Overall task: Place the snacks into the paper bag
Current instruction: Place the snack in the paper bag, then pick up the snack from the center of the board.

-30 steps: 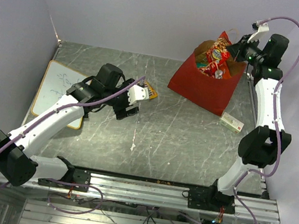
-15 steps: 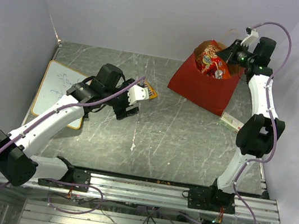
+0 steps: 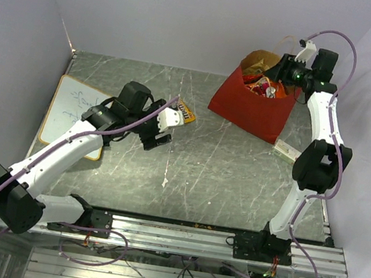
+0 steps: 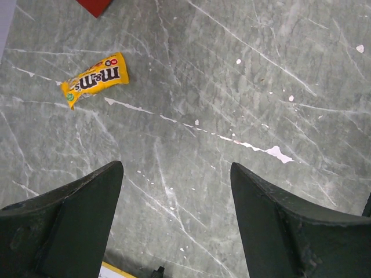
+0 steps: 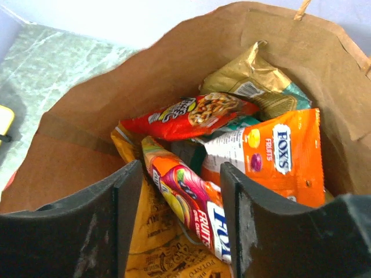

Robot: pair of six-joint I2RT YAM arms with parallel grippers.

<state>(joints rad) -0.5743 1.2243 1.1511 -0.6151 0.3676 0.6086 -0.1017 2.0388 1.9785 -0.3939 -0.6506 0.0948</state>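
Note:
The red paper bag (image 3: 247,106) stands at the back right, its brown inside (image 5: 87,116) filling the right wrist view. Snacks lie in it: a red packet (image 5: 185,116), an orange Fox's pack (image 5: 284,156), a tan bag (image 5: 255,81) and an orange chip bag (image 5: 156,255). My right gripper (image 3: 282,71) (image 5: 179,165) hangs open in the bag's mouth, with a colourful Fox's packet (image 5: 191,197) lying loose below its fingers. A yellow M&M's pack (image 3: 187,113) (image 4: 95,80) lies on the table. My left gripper (image 3: 151,139) (image 4: 176,165) hovers open just near of it, holding nothing.
A flat white board (image 3: 70,110) lies at the table's left edge. A small white box (image 3: 287,151) sits on the table just in front of the bag, close to the right arm. The bag's red corner (image 4: 95,6) shows at the top of the left wrist view.
My right gripper sank from above the bag into its mouth and opened, and the packet it carried now lies among the others. The left arm has hardly moved.

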